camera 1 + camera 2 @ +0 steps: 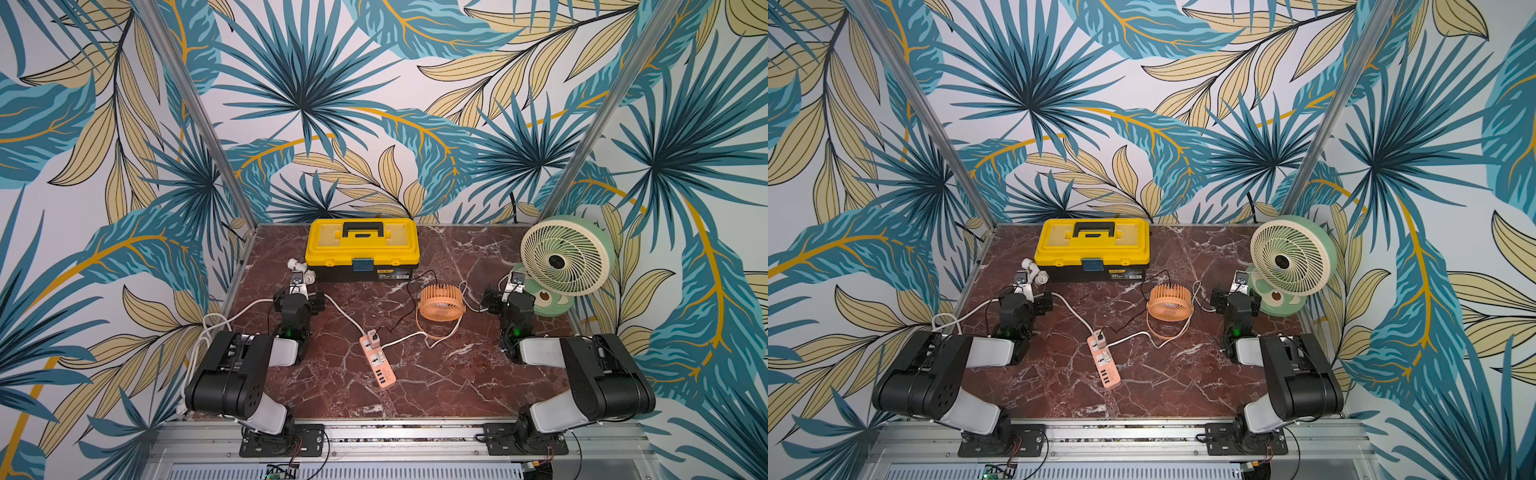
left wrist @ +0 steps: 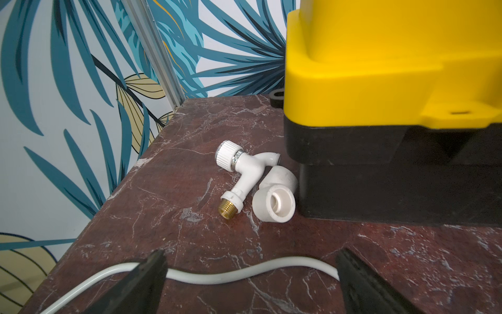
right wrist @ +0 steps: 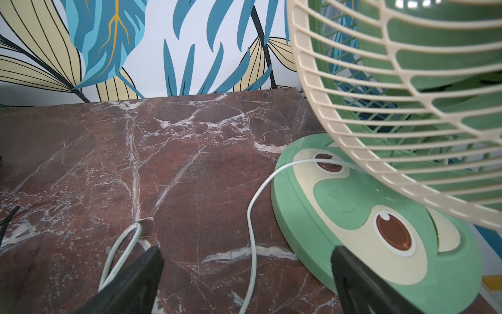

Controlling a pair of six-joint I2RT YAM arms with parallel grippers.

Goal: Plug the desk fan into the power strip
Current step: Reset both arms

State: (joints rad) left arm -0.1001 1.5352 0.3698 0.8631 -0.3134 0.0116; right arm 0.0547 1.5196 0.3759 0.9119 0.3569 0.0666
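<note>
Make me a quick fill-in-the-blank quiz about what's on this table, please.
1. The toolbox has a ___ lid.
2. The fan nearest the power strip is coloured ___.
3. The left gripper and right gripper hold nothing and stand wide ___.
4. The white tap lies next to the yellow ___.

Missing words: yellow; orange; open; toolbox.
</note>
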